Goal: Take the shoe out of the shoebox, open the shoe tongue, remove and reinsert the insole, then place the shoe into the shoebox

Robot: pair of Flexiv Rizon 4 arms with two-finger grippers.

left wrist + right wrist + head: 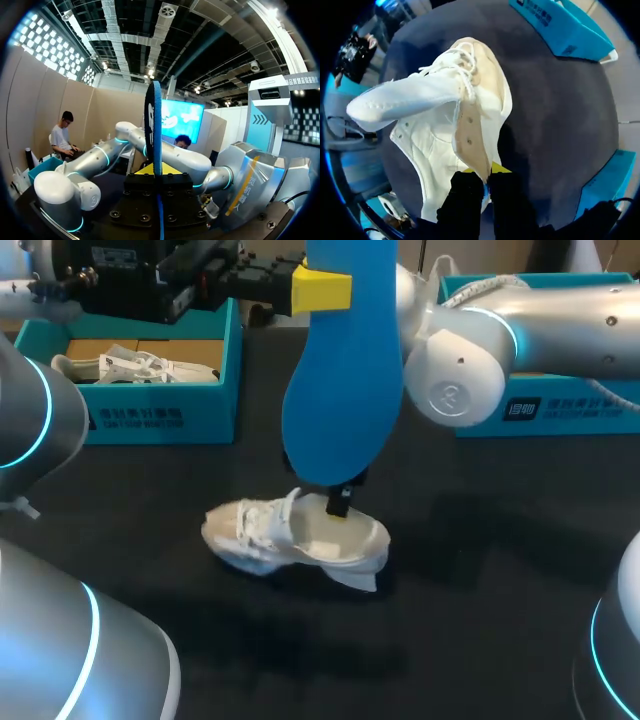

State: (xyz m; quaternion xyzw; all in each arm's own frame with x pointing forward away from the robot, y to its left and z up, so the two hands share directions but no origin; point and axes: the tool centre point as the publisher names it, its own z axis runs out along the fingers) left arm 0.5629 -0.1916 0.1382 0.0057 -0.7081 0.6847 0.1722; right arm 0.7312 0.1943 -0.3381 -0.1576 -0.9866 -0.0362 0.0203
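from above, the white shoe sits on the dark table, out of the blue box at the left. the left gripper holds the blue insole up high over the shoe.

left wrist: its fingers pinch the insole, seen edge on.

right wrist: the right gripper pinches the shoe's side wall. the shoe lies on the dark table.

Head view overlooks shoe (right wrist nearer).
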